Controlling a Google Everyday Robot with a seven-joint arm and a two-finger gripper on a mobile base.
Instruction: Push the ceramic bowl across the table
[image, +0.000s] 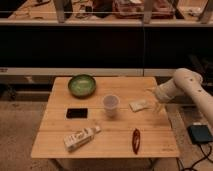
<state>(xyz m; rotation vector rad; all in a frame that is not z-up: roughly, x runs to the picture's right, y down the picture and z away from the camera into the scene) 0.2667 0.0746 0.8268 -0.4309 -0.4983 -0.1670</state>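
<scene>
The ceramic bowl (81, 85) is round, shallow and green, and sits near the far left corner of the light wooden table (55, 135). My gripper (154, 99) is on the end of the white arm (186, 87), which comes in from the right. The gripper hangs over the table's right side, next to a small white packet (139, 105). It is far to the right of the bowl and not touching it.
A translucent plastic cup (110, 105) stands mid-table between the gripper and the bowl. A black phone (76, 113) lies left of it. A white bottle (81, 138) and a red object (135, 140) lie near the front edge. A dark shelf unit (100, 45) stands behind the table.
</scene>
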